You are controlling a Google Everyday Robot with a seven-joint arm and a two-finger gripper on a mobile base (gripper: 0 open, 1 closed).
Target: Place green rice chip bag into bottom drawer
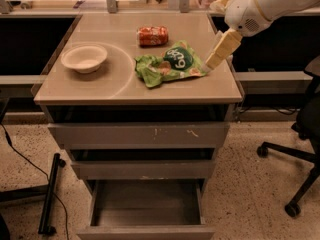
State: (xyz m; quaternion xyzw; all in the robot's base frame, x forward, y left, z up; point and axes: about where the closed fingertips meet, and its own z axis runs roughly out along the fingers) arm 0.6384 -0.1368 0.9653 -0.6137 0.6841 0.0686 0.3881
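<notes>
The green rice chip bag (172,64) lies flat on the tabletop (100,86), right of centre, its dark green round logo facing up. My gripper (214,59) hangs from the white arm at the upper right, its cream-coloured tip just to the right of the bag's right edge and well above the tabletop. The bottom drawer (146,209) is pulled out and shows a bare grey inside.
A white bowl (84,58) sits at the table's left. An orange-red can (152,35) lies on its side behind the bag. Two scuffed drawers (140,134) are above the open one. An office chair base (295,159) stands at the right, a black stand (47,194) at the left.
</notes>
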